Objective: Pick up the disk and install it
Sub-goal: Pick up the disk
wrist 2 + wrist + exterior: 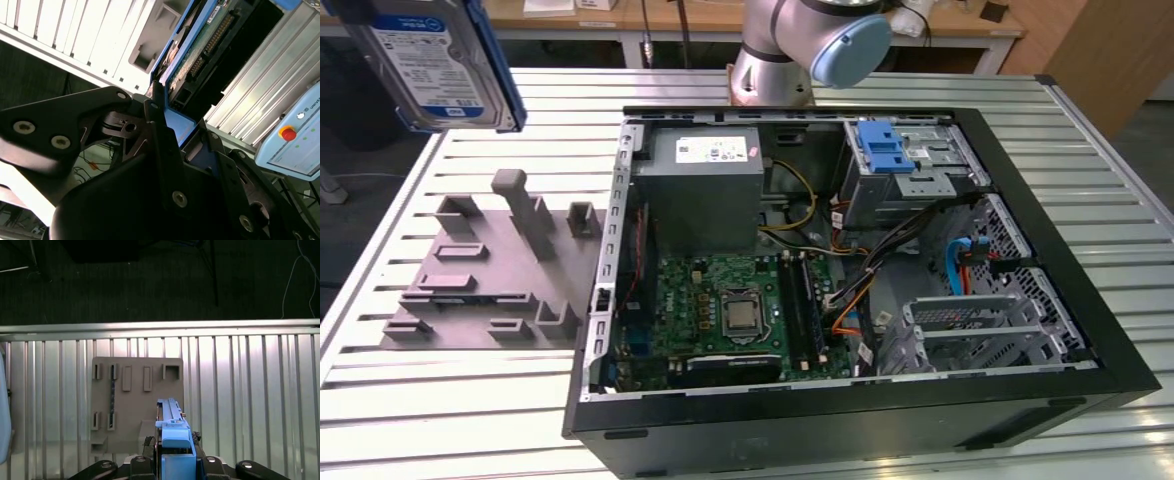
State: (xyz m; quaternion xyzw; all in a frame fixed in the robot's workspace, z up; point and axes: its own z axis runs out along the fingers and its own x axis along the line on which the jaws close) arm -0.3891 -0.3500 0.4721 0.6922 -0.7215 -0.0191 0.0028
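Fig. Gripper point(169, 111): black fingers closed onto the blue carrier frame point(173, 432) of the disk point(434, 60), one finger per side, with the frame pinched betw. them in both wrist views. In the exterior view the disk hangs clear of every surface, label side toward the cam. It is at approx. 10 o'clock from the open PC case point(854, 430) and approx. 12 o'clock from the grey fixture point(487, 275), raised off the slatted table point(454, 400). The circuit board point(197, 55) and connector pins lie exposed on the disk's underside. Handling (judged): rigid, dense for its size, smooth metal faces prob. slippery. Board, pins and internals are shock-sensitive, so no knocks and no hard squeeze on the flat faces. Best hold = the plastic frame's edges, as here. The plastic may flex slightly, so a grip nr. mid-length limits tilt. Within the case, a blue latch point(887, 150) sits at approx. 1 o'clock.
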